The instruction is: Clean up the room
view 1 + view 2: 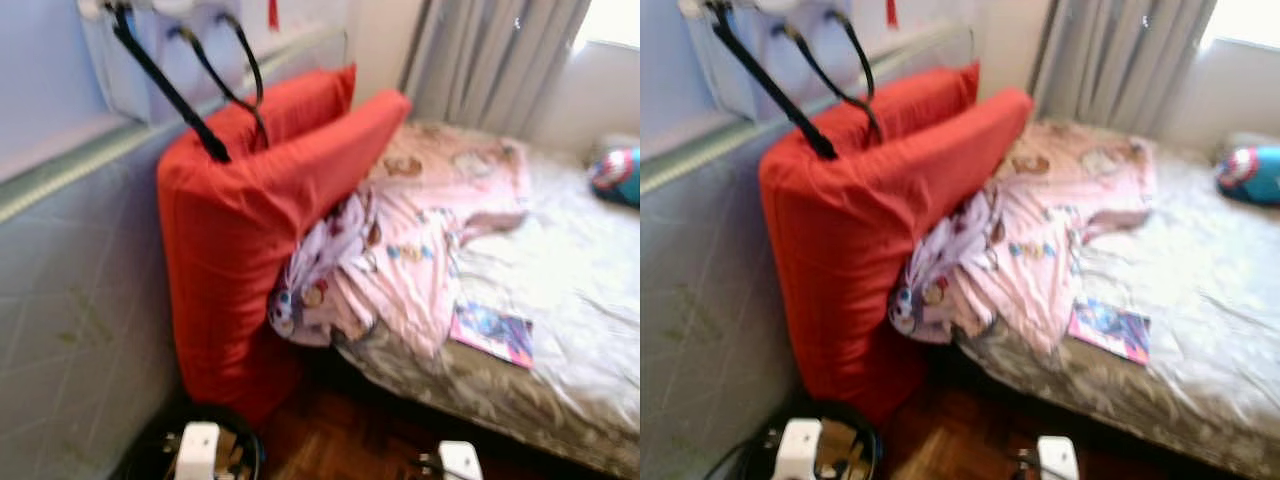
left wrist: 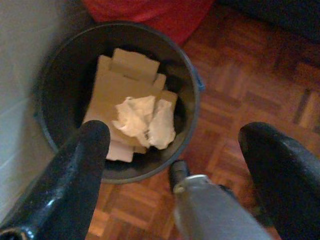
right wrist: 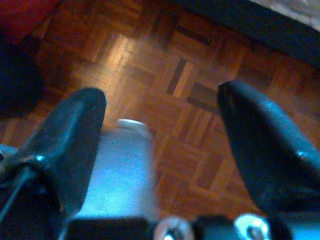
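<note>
My left pincer point(image 2: 172, 137) hangs over a dark bin point(image 2: 192, 95) on the parquet floor point(image 3: 170, 75), fingers apart and empty. Inside the bin lie cardboard point(image 2: 120, 82) and crumpled paper point(image 2: 145, 122). My right pincer point(image 3: 162, 117) hovers above the floor, fingers spread, holding nothing. The bin stands at the foot of a red cushion point(image 1: 240, 220) leaning between the wall and the bed point(image 1: 570, 270), where a pink sheet point(image 1: 420, 230) and a magazine point(image 1: 492, 333) lie.

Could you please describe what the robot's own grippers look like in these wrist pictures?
The left gripper has two long, glossy black fingers with rounded tips. The right gripper has the same thick, shiny black fingers, with a thin dark cable and metal screws near the base.
</note>
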You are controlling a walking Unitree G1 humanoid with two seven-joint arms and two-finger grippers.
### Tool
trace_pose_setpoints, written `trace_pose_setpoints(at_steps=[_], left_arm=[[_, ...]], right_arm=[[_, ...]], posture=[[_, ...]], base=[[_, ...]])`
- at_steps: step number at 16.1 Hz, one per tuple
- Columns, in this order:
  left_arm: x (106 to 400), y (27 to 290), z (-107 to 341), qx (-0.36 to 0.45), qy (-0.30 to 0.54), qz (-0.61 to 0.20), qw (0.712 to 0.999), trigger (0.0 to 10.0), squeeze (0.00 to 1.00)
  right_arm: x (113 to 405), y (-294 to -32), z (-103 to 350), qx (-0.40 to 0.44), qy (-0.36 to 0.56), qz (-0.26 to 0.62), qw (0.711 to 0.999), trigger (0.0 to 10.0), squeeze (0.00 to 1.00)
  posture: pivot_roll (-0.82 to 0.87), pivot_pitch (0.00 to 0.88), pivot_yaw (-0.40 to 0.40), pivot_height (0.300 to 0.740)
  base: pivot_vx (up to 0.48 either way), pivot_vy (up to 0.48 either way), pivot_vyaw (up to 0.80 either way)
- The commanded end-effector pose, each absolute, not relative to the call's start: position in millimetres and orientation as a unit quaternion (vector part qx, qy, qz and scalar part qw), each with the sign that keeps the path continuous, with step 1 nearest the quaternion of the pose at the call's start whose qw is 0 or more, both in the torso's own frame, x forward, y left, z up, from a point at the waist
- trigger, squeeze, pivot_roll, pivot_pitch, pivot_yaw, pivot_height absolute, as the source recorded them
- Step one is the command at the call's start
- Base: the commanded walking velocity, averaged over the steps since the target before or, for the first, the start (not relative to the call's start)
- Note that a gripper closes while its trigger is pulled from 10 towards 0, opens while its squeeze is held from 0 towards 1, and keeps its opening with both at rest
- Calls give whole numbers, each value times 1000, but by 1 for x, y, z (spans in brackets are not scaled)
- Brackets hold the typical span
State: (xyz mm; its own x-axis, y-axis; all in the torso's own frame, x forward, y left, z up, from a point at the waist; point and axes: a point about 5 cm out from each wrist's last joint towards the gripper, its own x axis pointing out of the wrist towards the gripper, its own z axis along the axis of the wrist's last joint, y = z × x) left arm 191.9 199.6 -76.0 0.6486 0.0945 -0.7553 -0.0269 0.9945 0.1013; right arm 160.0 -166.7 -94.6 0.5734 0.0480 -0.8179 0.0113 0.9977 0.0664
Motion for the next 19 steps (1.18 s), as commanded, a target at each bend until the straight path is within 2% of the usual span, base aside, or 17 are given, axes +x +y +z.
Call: trace_pose_setpoints(at_steps=[1,5,8,19], left_arm=[[193,192,-77,37,417,26,908,10000,0],[193,192,-77,37,417,25,908,10000,0],[193,192,-77,37,416,24,908,10000,0],[196,190,-75,36,412,22,910,10000,0]], right_arm=[[157,-175,-95,24,465,4,885,10000,0],[155,-174,-96,24,471,3,882,10000,0],[155,-174,-96,22,472,7,881,10000,0],[155,-176,-96,16,467,3,884,10000,0]], posture=[[9,0,-40,740],[6,0,-35,740],[2,0,-33,740],[-4,0,-36,740]], base=[[0,-390,0],[0,-389,0],[0,-389,-725],[0,-388,0]])
